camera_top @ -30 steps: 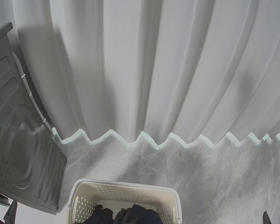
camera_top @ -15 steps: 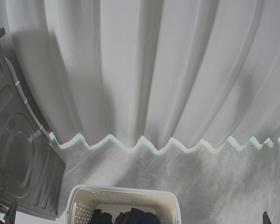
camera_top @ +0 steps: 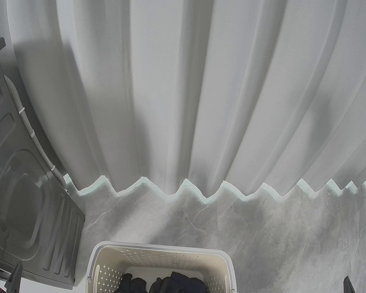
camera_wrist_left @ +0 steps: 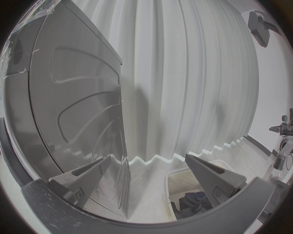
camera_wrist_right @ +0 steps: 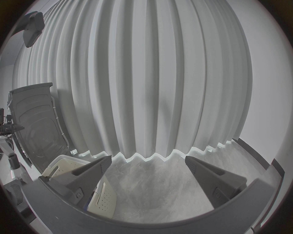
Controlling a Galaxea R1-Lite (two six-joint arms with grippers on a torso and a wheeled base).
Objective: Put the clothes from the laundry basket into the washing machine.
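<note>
A cream laundry basket (camera_top: 162,251) stands on the floor just in front of me, with dark clothes (camera_top: 178,287) piled inside. The grey washing machine (camera_top: 15,197) stands at the left, its ribbed side panel facing me. My left gripper (camera_top: 0,259) is low beside the machine, open and holding nothing; between its fingers I see the washing machine (camera_wrist_left: 76,100), the basket (camera_wrist_left: 178,182) and the clothes (camera_wrist_left: 190,201). My right gripper (camera_top: 359,276) is low at the right of the basket, open and holding nothing. The right wrist view shows the basket (camera_wrist_right: 61,164) beside its open gripper (camera_wrist_right: 148,158).
A white pleated curtain (camera_top: 197,90) hangs behind the basket down to a grey marble floor (camera_top: 277,235). A ribbed hose (camera_top: 30,132) runs down the machine's far edge. Open floor lies to the right of the basket.
The whole head picture has shifted: the basket sits lower and the machine further left, so the camera moved. Both grippers stay open in the same places.
</note>
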